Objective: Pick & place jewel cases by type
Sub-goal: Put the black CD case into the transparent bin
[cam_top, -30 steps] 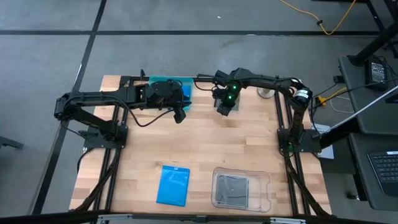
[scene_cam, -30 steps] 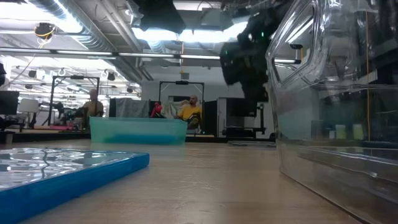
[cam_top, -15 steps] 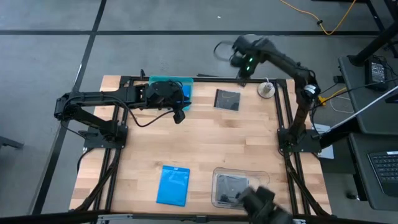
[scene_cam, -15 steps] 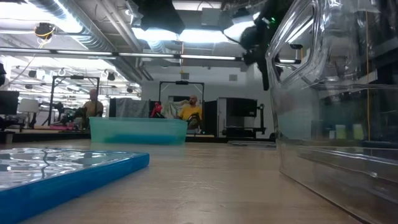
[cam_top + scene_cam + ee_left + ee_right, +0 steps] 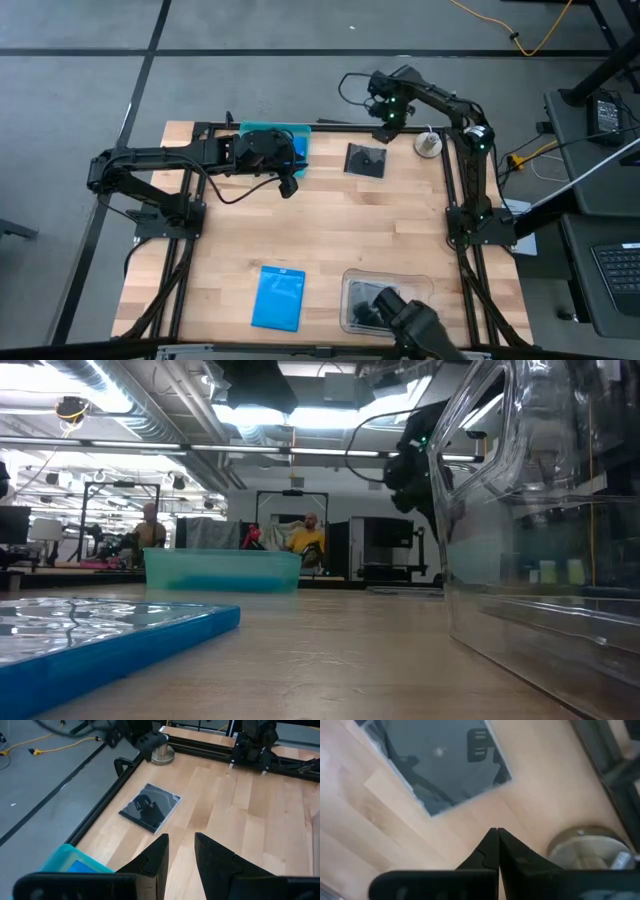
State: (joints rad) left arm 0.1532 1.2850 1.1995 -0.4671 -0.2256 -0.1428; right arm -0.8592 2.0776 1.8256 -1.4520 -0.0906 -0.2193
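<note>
A dark square jewel case point(image 5: 366, 160) lies flat on the wood near the table's far edge; it also shows in my left wrist view point(image 5: 150, 810) and right wrist view point(image 5: 440, 765). My right gripper point(image 5: 385, 120) hangs shut point(image 5: 495, 831) above the far edge, just beyond that case, touching nothing. My left gripper point(image 5: 290, 185) hovers open point(image 5: 180, 837) beside the teal tray point(image 5: 262, 135), nothing between its fingers. A blue jewel case point(image 5: 297, 148) lies in that tray. A second blue jewel case point(image 5: 279, 297) lies flat near the front edge. A dark case point(image 5: 368, 297) lies inside the clear tray point(image 5: 425, 300).
A round silver puck point(image 5: 428, 145) stands at the far right corner, close to my right gripper. Black frame rails point(image 5: 455, 200) run along the table's sides. In the low view the clear tray point(image 5: 540, 560) fills the right side, and people sit in the room behind.
My right gripper has gone from over the dark square case toward the table's far edge, turning as it went, and stayed shut. The case lies uncovered where it was. My left gripper has kept still.
</note>
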